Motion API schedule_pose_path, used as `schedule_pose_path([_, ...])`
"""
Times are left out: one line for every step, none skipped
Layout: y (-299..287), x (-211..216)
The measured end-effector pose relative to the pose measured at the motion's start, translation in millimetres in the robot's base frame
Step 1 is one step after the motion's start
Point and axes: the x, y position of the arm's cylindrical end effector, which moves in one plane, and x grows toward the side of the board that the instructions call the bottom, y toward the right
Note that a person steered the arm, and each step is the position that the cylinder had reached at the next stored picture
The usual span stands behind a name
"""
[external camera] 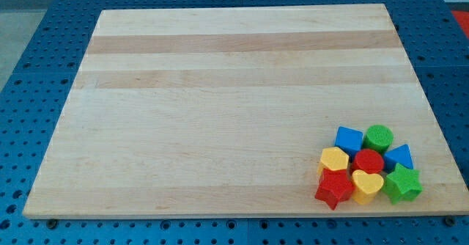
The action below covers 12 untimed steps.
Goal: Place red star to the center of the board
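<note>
- The desk [220, 113] is a pale wooden board, and from its left edge across the middle I see only bare wood
- All the blocks sit packed together in the near right corner, well apart from the centre where the red star must go
- The red star [334, 189] is the nearest, leftmost block of the cluster, close to the near edge; it touches the yellow hexagon-like block [334, 159] just behind it and the yellow heart [367, 185] on its right
- Further back come the blue cube [349, 139], the red round block [368, 161] and the green cylinder [379, 137]
- On the right flank are the blue triangular block [400, 157] and the green star [402, 183]
- My tip is not in view, and I have no jaws, so I cannot tell any state of them
- To do this step well, I judge the tip should enter between the red star and the yellow heart, on the star's near right side, then push far and left in a straight line
- The risk I judge is dragging the yellow neighbours along, so the first contact should be slow and centred on the star
</note>
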Motion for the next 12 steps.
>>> schedule_pose_path([-11.4,44.5])
schedule_pose_path([-21.8,44.8])
schedule_pose_path([-63.5,45.7])
schedule_pose_path([-112.3,45.2])
schedule_pose_path([-186.6,43.2])
schedule_pose_path([-257.8,35.3])
schedule_pose_path([-278.1,35.1])
schedule_pose_path([-276.8,46.2])
schedule_pose_path([-320.8,34.6])
schedule_pose_path([-353.2,-15.1])
schedule_pose_path([-390.7,-66.8])
schedule_pose_path([-413.1,-90.5])
